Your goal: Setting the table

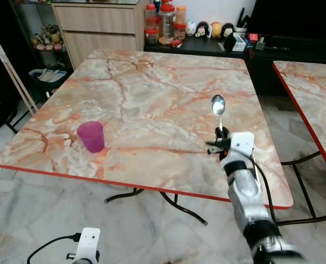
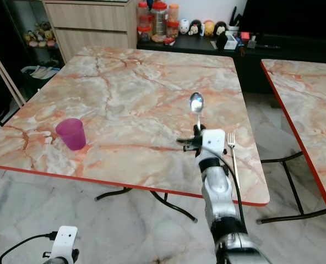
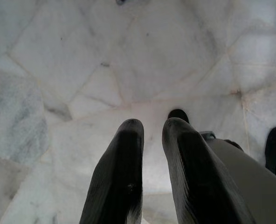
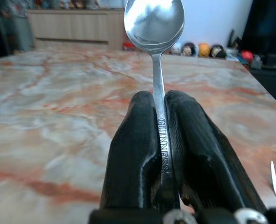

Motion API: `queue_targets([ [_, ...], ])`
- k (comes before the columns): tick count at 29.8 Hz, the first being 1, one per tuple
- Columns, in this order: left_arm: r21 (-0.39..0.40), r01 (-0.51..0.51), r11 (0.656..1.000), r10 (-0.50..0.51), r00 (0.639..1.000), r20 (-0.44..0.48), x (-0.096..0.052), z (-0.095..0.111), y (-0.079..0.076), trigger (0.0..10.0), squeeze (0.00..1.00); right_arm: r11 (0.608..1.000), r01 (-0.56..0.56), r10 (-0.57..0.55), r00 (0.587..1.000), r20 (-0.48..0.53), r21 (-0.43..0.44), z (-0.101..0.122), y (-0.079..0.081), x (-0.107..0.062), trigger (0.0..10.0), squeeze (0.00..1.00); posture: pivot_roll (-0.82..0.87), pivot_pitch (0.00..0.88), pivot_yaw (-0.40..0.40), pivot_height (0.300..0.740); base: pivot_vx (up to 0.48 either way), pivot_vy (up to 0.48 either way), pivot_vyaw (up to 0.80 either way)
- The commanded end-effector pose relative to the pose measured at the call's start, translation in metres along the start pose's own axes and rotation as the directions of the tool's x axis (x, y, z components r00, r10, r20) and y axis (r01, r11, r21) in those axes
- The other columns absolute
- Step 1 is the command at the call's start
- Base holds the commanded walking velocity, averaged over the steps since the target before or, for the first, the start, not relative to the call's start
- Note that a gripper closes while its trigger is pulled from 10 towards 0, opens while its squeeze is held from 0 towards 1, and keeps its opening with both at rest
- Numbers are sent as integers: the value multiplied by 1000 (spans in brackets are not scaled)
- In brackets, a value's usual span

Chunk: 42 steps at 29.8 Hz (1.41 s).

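Nearest the camera, at about 7 o'clock in the head views, the left gripper (image 3: 152,140) hangs idle above the pale marble floor (image 3: 82,70), its two black fingers nearly together with only a narrow gap and nothing between them. At about 5 o'clock the silver right arm reaches up over the near edge of the marble-patterned table (image 1: 152,93); the right gripper (image 1: 220,133) is clamped on the handle of a steel spoon (image 1: 218,104), which points forward with its bowl beyond the fingertips. In the right wrist view the spoon's handle, stamped with lettering, runs between the two closed black fingers (image 4: 133,154) and the bowl rises clear of them. Just beside the arm, toward 3 o'clock, a fork (image 2: 232,151) lies flat on the table near its right edge, tines pointing away from the robot. At about 9 o'clock a purple plastic cup (image 1: 91,136) stands upright near the table's front-left edge, well apart from the spoon. Farther off, at 3 o'clock, the edge of a second matching table (image 1: 311,93) shows. At 12 o'clock, beyond the table, lidded jars (image 1: 166,22) and small figurines (image 1: 207,28) line a dark counter beside a wooden drawer cabinet (image 1: 97,25).
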<state>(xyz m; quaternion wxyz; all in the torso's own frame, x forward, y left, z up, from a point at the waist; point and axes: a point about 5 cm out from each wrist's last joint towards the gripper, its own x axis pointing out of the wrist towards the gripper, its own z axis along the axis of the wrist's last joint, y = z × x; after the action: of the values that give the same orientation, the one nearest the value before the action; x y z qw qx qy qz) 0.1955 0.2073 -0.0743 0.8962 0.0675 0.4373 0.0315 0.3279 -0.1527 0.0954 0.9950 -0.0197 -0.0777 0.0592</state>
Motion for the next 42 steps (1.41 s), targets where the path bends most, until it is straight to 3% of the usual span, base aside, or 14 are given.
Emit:
queue_targets([
  [1,-15,-10,1000,10,1000,2,0,0,1,10000,0,1000,-17,19,998,67,-25,11,1,-2,10000,0,-9,0,-15,740,0,0,0],
  [6,-14,-11,1000,11,1000,1,0,-2,-1,10000,0,998,-28,31,999,45,-60,-1,7,-24,10000,0,-25,0,-5,740,0,0,0],
  [9,-39,-19,999,19,1000,1,-1,-4,-2,10000,0,998,-25,28,998,54,-59,4,12,-27,10000,0,-29,0,-3,740,0,0,0],
  [14,-35,-17,999,16,1000,-8,-2,-8,-9,10000,0,999,12,-9,997,71,-44,10,12,-20,10000,0,-34,0,-2,740,0,0,0],
  [20,-29,-5,1000,5,1000,-22,-2,-11,-13,10000,0,999,28,-24,996,90,-44,19,15,-10,10000,0,-25,0,-1,740,0,-480,0],
  [27,-20,-3,1000,2,1000,-22,-2,-11,-12,10000,0,997,20,-11,994,109,-80,23,17,-10,10000,0,-26,0,-1,740,0,-480,0],
  [34,-16,-9,1000,9,1000,-19,-1,-8,-9,10000,0,993,55,-44,993,109,-104,22,9,-19,10000,0,-40,0,0,740,0,-480,0],
  [42,-23,-17,1000,16,999,-29,-2,-12,-7,10000,0,981,164,-165,986,4,-104,-1,-11,-34,10000,0,-39,0,-10,740,0,-480,0],
])
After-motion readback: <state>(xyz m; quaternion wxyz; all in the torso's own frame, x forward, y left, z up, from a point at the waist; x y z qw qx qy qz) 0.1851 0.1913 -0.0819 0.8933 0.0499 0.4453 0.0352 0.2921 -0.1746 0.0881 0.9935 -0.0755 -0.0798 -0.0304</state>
